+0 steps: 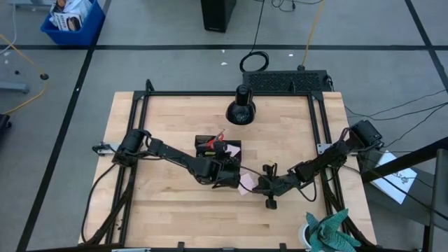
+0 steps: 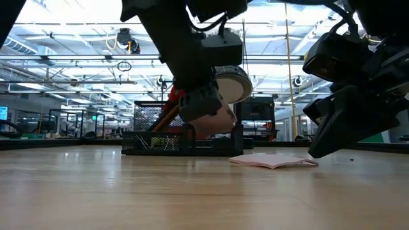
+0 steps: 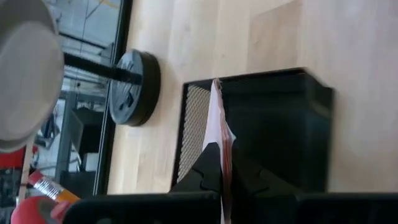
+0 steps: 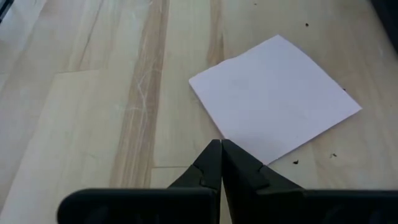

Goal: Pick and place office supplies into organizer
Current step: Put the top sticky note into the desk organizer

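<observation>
You have a light wood table (image 1: 175,210) with a black frame around it. At the far edge stands a round black cone-shaped object (image 1: 240,110), and behind it a black perforated box (image 1: 285,80) w/ cables. On the grey floor, top-left, you see a blue bin (image 1: 72,22) w/ papers. At the near right corner is a teal-leaved plant in a white pot. Beyond is a big hall w/ ceiling lights.
</observation>
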`<state>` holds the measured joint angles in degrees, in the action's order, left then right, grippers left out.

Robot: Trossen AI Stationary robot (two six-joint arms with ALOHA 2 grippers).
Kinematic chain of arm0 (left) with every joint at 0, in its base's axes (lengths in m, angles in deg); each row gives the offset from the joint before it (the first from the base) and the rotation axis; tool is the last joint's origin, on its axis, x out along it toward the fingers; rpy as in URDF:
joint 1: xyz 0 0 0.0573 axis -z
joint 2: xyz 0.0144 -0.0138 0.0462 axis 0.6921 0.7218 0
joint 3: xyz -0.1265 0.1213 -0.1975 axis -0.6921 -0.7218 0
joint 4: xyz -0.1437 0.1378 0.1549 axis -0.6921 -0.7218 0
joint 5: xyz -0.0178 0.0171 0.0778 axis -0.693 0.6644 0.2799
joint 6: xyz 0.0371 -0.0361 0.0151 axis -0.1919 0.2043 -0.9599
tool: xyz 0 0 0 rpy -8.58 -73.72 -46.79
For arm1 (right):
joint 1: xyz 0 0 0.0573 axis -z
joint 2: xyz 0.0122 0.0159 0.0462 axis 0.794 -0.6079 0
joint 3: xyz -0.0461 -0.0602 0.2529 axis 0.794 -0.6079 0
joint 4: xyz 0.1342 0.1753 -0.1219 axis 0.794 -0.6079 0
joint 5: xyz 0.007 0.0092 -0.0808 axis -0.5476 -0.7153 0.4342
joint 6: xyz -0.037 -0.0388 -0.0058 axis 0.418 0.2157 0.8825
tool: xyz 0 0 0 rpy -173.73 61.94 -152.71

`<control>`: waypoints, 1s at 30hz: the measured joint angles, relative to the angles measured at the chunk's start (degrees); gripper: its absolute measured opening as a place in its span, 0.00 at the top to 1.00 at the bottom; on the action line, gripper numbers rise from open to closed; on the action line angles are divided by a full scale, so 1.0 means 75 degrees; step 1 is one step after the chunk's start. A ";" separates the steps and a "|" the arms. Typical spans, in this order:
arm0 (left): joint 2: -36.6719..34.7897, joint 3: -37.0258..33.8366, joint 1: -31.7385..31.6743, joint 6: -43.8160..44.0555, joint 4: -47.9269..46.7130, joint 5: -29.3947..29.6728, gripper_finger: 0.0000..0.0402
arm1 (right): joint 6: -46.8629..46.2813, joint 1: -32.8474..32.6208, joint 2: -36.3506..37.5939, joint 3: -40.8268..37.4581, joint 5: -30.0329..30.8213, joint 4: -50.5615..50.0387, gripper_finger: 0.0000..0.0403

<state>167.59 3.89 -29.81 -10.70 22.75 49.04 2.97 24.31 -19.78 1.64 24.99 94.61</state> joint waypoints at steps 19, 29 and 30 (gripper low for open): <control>-0.0012 0.0017 -0.0439 0.0057 -0.0503 -0.0772 0.96 | 0.0001 0.0000 0.0000 0.0003 -0.0004 0.0008 0.99; -0.0015 0.0015 -0.0490 0.0165 -0.0352 -0.1385 0.77 | 0.0003 0.0000 0.0000 0.0003 -0.0006 0.0061 0.99; -0.0015 0.0015 -0.0490 0.0187 -0.0303 -0.1468 0.74 | 0.0003 -0.0001 0.0000 0.0003 -0.0006 0.0064 0.99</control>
<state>167.48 4.00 -33.49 -9.29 20.48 38.03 2.99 24.30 -19.78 1.66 24.95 95.09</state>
